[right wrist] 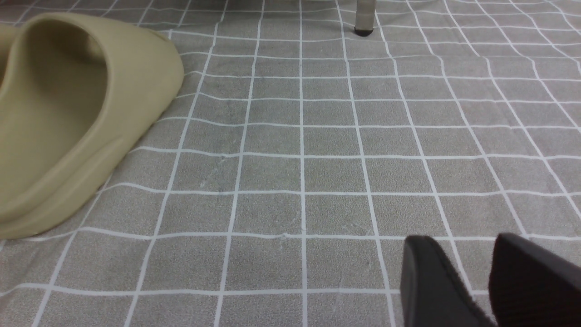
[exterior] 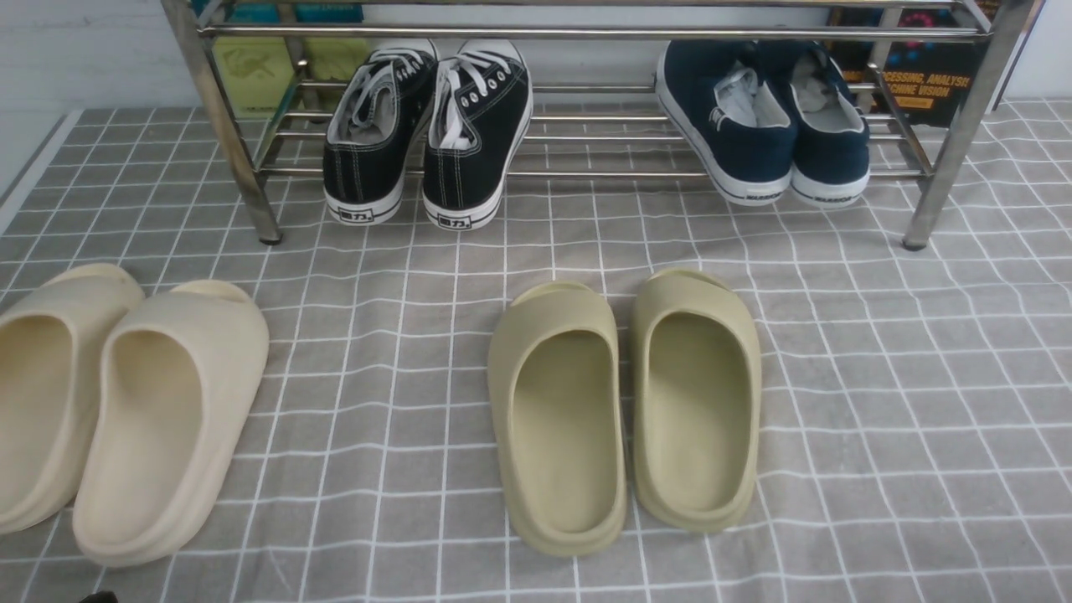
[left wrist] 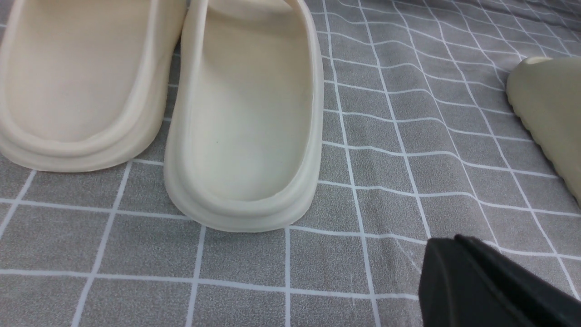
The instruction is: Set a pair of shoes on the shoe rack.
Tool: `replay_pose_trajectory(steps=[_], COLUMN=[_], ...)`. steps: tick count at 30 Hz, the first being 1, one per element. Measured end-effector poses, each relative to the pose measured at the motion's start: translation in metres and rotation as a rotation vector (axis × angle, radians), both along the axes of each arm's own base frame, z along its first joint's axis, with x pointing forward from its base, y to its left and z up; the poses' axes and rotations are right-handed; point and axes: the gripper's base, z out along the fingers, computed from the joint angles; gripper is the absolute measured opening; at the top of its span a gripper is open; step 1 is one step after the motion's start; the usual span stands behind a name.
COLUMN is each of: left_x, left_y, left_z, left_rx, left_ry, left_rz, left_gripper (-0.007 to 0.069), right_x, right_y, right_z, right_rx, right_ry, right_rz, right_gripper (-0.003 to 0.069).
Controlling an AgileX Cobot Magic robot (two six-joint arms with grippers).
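Observation:
The pair of shoes, two black canvas sneakers (exterior: 373,138) (exterior: 479,138) with white laces, rests side by side on the lower bars of the chrome shoe rack (exterior: 586,33). They sit at its left, with the heels hanging over the front bar. Neither gripper is near them. In the left wrist view my left gripper (left wrist: 454,240) is shut and empty, low over the checked cloth beside the beige slippers. My right gripper (right wrist: 463,247) stands open with only cloth showing between its fingers, well in front of the rack.
Navy sneakers (exterior: 737,126) sit on the rack's right side. Two beige slippers (exterior: 167,419) (left wrist: 249,113) lie at the front left, two olive slippers (exterior: 557,419) (right wrist: 68,113) in the middle of the grey checked cloth (exterior: 921,377). Books (exterior: 921,75) and boxes (exterior: 251,71) stand behind the rack.

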Motion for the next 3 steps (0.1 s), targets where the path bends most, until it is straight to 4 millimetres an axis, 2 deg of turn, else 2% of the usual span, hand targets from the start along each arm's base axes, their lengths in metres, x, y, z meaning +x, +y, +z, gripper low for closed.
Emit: replay_pose_trajectory(steps=[3], left_x=[0.0], left_y=[0.0], left_z=[0.0], left_rx=[0.0], left_ry=[0.0], left_rz=[0.0], left_gripper=[-0.0013], right_x=[0.0], right_y=[0.0], right_z=[0.0], right_rx=[0.0], right_ry=[0.0], right_rz=[0.0], right_gripper=[0.0239])
